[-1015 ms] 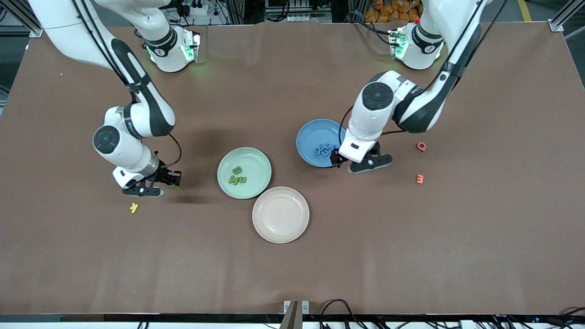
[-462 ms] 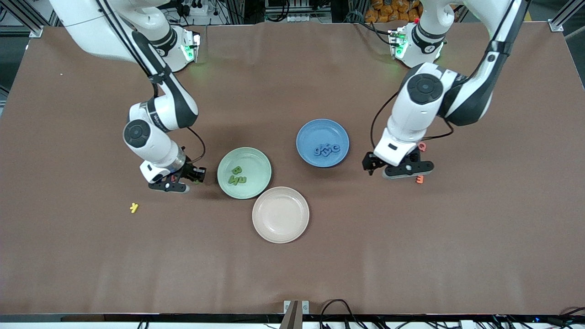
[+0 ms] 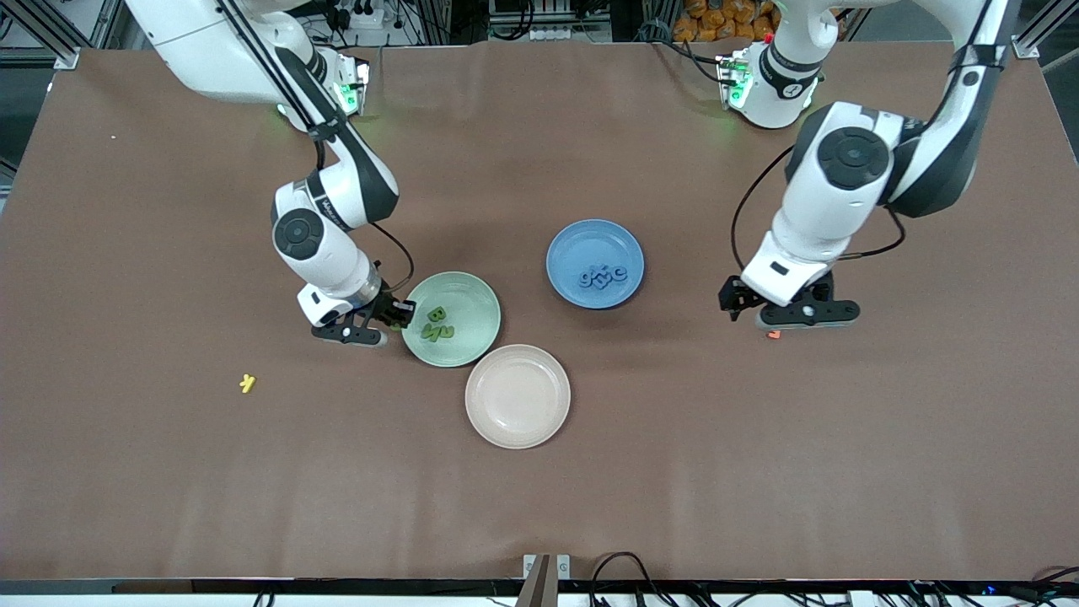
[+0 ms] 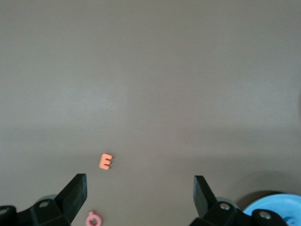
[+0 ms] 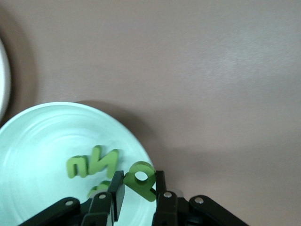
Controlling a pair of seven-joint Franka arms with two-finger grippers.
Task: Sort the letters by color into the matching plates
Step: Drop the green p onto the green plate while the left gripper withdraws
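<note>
My right gripper [image 3: 398, 316] is shut on a green letter [image 5: 141, 178] and hangs over the rim of the pale green plate [image 3: 472, 287], at its edge toward the right arm's end. Green letters [image 3: 437, 324] lie in that plate [image 5: 42, 141]. The blue plate [image 3: 582, 240] holds blue letters [image 3: 603, 276]. My left gripper [image 3: 780, 319] stands open over the table, with an orange letter E [image 4: 106, 161] and a pink letter [image 4: 93, 220] on the cloth under it. In the front view only the orange letter [image 3: 772, 335] peeks out below the gripper.
An empty pinkish-beige plate [image 3: 518, 395] sits nearer the front camera, touching the green plate. A yellow letter [image 3: 247, 384] lies alone toward the right arm's end. The blue plate's edge [image 4: 282, 209] shows beside my left gripper's finger.
The right gripper carried the green letter from near the yellow letter to the green plate's rim. The left gripper moved from the blue plate's edge to over the orange and pink letters.
</note>
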